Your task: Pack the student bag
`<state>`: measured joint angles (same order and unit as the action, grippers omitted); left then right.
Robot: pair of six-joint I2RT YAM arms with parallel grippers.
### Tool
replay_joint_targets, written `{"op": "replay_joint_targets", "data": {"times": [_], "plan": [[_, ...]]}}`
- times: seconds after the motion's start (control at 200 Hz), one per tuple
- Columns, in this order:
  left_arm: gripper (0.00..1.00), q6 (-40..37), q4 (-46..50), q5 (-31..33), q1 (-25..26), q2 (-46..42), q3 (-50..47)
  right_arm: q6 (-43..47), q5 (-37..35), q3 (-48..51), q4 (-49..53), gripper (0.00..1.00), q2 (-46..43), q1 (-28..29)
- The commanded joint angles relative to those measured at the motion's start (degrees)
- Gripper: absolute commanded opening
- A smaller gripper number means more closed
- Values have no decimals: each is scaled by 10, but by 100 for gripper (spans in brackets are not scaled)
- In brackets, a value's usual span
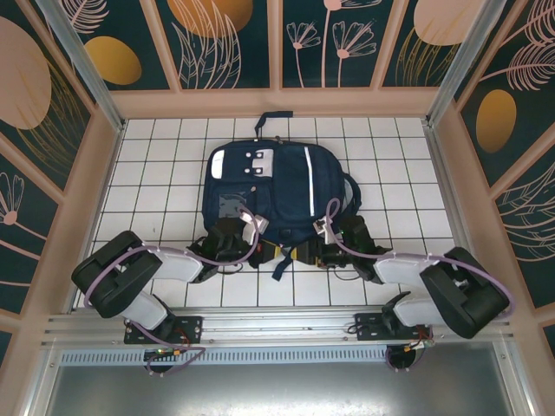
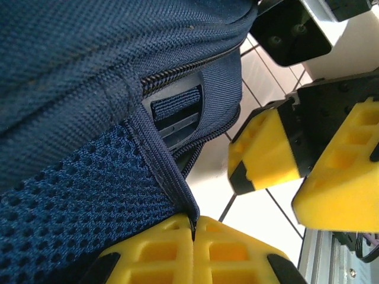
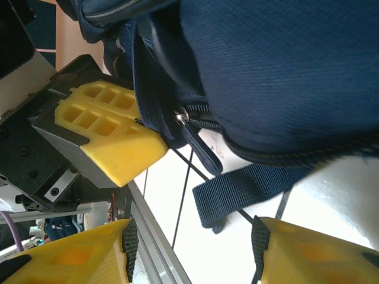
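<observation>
One navy backpack (image 1: pixel 260 195) lies flat, its length running across in front of both grippers. Elbows outward, the left gripper (image 2: pixel 193 222) pinches its mesh seam (image 2: pixel 169 177); the right gripper (image 3: pixel 192 236) has its jaws apart.

A lab test cell is indicated: a gridded tabletop (image 1: pixel 408 165) is enclosed by floral panels (image 1: pixel 225 43) from nine to three o'clock.

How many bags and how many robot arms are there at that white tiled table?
Backpack: 1
Robot arms: 2, the left arm and the right arm
Total: 3
</observation>
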<state>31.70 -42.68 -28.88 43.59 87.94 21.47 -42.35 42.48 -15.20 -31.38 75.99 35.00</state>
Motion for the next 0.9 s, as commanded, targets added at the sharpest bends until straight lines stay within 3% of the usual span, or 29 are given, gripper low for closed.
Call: {"op": "replay_joint_targets", "data": {"times": [0.0, 0.235, 0.515, 0.896], "plan": [[0, 18, -36, -54, -4, 5, 19, 2, 30, -4, -122, 54, 40, 7], [0, 56, -78, -79, -21, 24, 19, 26, -15, -5, -182, 51, 96, 23], [0, 71, -95, -91, -23, 36, 22, -11, -6, -30, -259, 51, 170, 29], [0, 73, -86, -89, -25, 43, 23, -51, 4, -44, -299, 5, 200, 27]]}}
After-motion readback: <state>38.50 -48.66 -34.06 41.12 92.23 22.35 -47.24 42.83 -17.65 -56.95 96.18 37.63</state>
